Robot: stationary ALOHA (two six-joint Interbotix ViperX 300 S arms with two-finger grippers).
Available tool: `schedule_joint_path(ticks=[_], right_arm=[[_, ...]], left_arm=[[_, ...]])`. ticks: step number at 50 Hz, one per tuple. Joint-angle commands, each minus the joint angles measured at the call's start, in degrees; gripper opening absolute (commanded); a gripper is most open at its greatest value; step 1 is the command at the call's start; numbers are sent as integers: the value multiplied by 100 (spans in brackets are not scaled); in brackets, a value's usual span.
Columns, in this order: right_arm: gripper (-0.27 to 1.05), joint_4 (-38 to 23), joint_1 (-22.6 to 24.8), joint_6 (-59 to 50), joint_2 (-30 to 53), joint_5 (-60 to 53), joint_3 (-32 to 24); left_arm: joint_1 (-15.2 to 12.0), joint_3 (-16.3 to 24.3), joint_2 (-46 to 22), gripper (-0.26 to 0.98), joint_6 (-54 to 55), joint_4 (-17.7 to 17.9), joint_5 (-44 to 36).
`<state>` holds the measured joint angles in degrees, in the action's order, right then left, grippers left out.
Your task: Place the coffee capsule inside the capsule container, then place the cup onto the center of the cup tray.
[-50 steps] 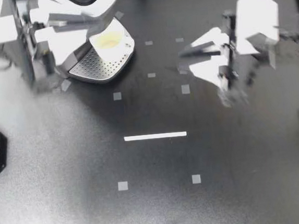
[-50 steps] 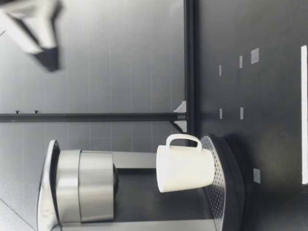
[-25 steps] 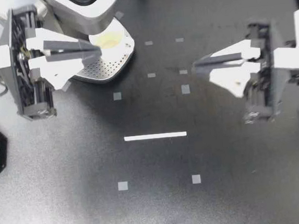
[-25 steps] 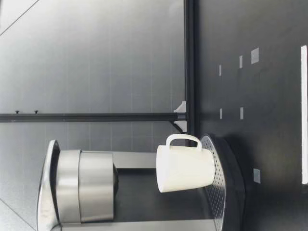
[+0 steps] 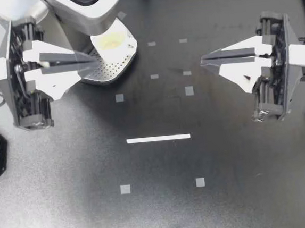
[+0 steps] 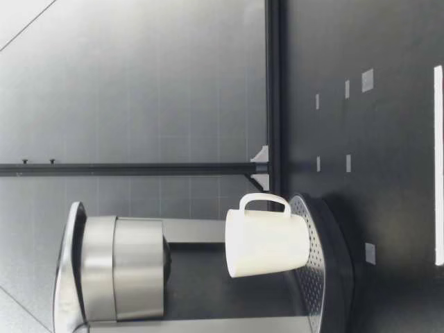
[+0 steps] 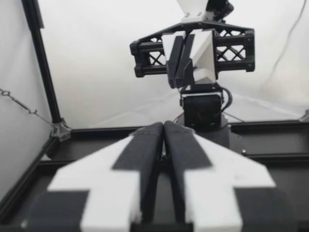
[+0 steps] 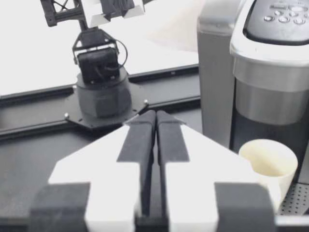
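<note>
A white cup (image 5: pixel 111 41) stood upright on the perforated cup tray (image 5: pixel 106 71), under the overhanging head of a coffee machine (image 5: pixel 84 5); no capsule showed in any view. My left gripper (image 5: pixel 97 58), fingers pressed together on nothing, hung over the tray's edge, while my right gripper (image 5: pixel 203 61), likewise clenched and empty, hovered well apart above the table (image 5: pixel 166 209) with its tape squares (image 5: pixel 189 91). The cup looked rigid, smooth, fairly light and breakable, best taken by rim or side handle, with the machine's head likely blocking a straight descent.
</note>
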<state>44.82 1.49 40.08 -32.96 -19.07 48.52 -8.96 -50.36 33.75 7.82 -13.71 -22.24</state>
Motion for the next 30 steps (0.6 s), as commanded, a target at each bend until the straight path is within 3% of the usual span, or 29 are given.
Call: schedule_joint_path(ticks=[1,30], right_arm=[[17,-44,44,9,-53,-79,-18],[17,-141,44,0,-176,-272,141]], left_arm=[[9,-9,88,17,9,0,-193],[9,-141,290,17,70,9,-413]])
